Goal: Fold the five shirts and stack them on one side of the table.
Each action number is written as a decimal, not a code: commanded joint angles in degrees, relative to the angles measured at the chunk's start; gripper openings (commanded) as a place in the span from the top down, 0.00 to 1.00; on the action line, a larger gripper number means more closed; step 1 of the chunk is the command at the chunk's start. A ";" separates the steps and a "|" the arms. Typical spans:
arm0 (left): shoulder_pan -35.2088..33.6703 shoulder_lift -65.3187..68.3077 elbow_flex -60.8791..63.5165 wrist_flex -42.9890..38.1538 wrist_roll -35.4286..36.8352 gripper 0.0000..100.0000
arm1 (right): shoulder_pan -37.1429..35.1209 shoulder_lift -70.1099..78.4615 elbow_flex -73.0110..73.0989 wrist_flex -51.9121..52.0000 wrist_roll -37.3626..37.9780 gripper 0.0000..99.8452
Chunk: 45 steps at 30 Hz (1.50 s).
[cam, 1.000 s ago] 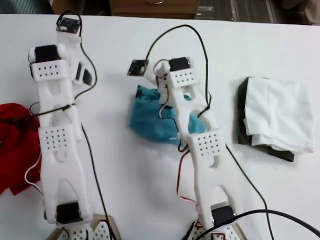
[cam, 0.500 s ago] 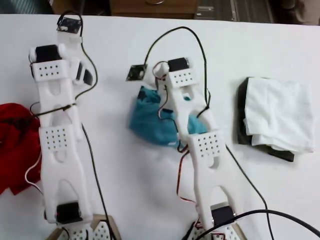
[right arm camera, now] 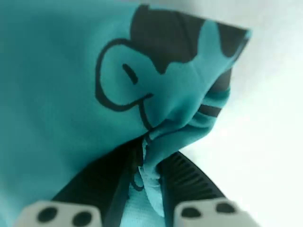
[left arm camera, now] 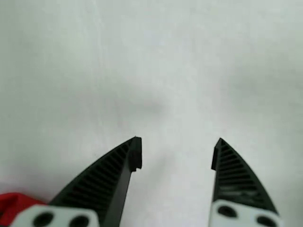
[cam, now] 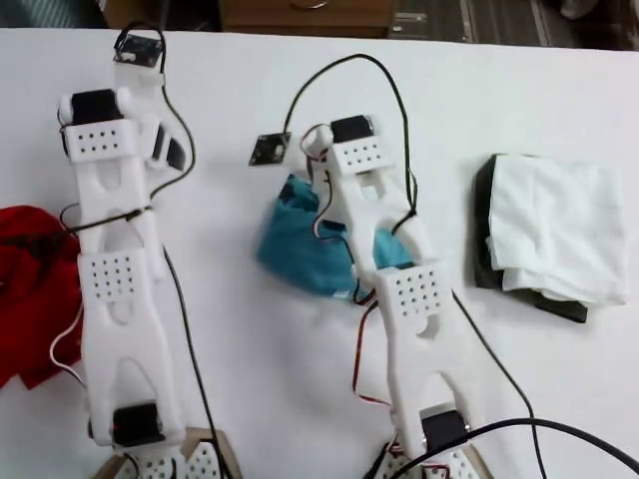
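A teal shirt (cam: 300,244) with a black cartoon print lies bunched at the table's middle, partly under the right arm. My right gripper (right arm camera: 150,163) is shut on a fold of the teal shirt (right arm camera: 94,80), the cloth pinched between its black fingers (right arm camera: 184,177). A red shirt (cam: 30,289) lies crumpled at the table's left edge, beside the left arm. My left gripper (left arm camera: 175,153) stands open over bare white table, nothing between its fingers (left arm camera: 111,175); a bit of the red shirt (left arm camera: 12,201) shows at the picture's corner. A folded white shirt (cam: 554,230) rests on a folded dark one (cam: 484,239) at the right.
The white table (cam: 230,70) has free room at the back and between the arms. Black cables (cam: 399,100) loop over the right arm and run down the front. A dark cabinet (cam: 300,15) stands beyond the far edge.
The right arm has shifted slightly to the left, moving the teal shirt a little with it. The left arm has kept still.
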 commanded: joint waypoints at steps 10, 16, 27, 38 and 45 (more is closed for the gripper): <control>0.44 -5.71 -0.75 0.97 0.53 0.74 | 2.15 -27.12 7.74 1.45 -7.30 0.98; 0.53 -5.71 -0.75 0.88 0.53 0.74 | 2.95 -39.78 19.08 1.45 -8.09 0.98; 2.20 -5.71 -0.75 0.88 0.53 0.74 | 9.89 -63.69 29.98 1.27 -7.74 0.98; 6.51 -5.63 -0.75 0.88 0.53 0.74 | 22.55 -73.10 29.98 1.10 -7.56 0.98; 9.85 -5.36 -0.75 0.88 0.53 0.74 | 31.69 -73.54 29.89 -1.80 -4.40 0.98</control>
